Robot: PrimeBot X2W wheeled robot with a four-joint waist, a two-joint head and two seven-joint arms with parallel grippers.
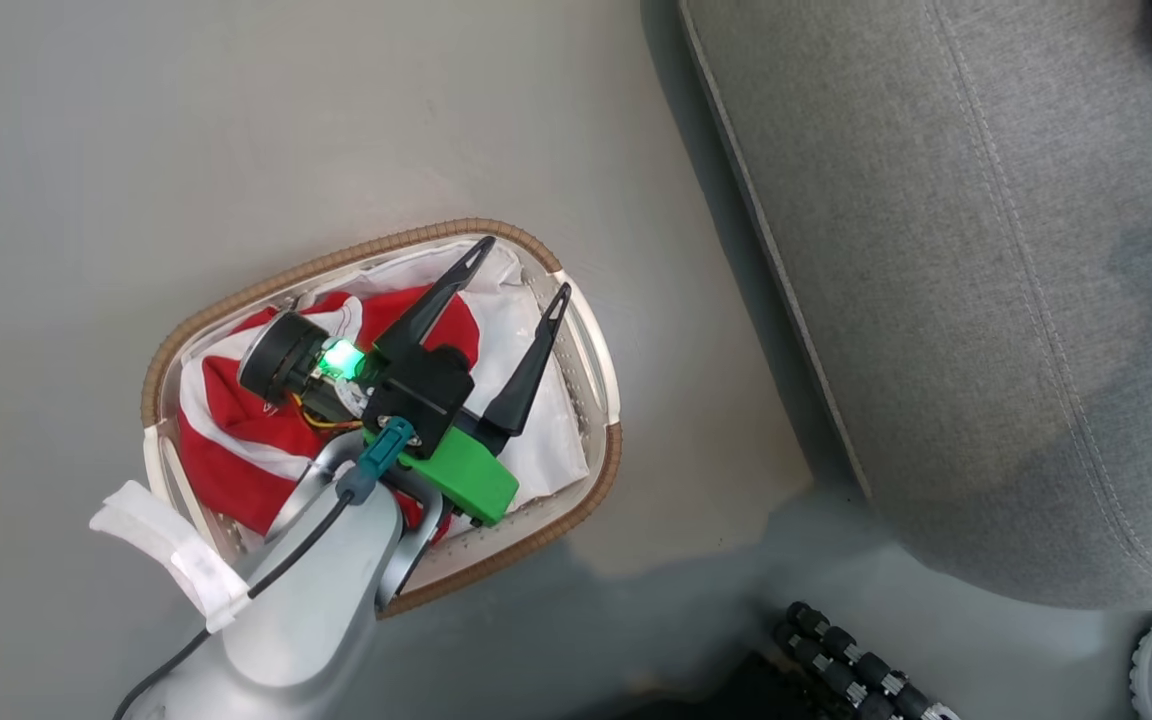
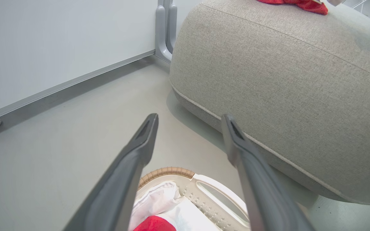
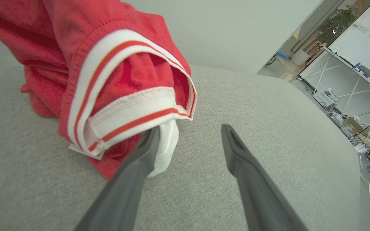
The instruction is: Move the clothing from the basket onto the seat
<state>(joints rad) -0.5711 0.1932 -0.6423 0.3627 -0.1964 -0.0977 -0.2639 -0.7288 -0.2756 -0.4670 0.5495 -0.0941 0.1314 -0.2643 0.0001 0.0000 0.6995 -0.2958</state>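
Part of the clothing (image 1: 236, 450) lay bunched in the basket (image 1: 336, 262), which stood on the floor (image 1: 236, 150) near the seat (image 1: 986, 300). It was soft red cloth with broad white bands, crumpled over a white liner sheet (image 1: 511, 290). The left claw (image 1: 525, 266) hung above the basket, released, its two dark fingers spread wide with nothing between them. Its wrist view showed the basket's brown woven rim and a scrap of red cloth beneath the fingers.

A second red garment (image 3: 108, 80) lay heaped on the grey fabric of the seat, well apart from the basket. Its red knit was edged with white ribbed trim carrying thin red stripes, and the hem was folded over on itself. A white flap (image 3: 167, 144) hung from under that hem. The right claw (image 3: 190, 128) was released over the seat, fingers apart. One finger touched the white flap, and the other stood clear above bare upholstery.
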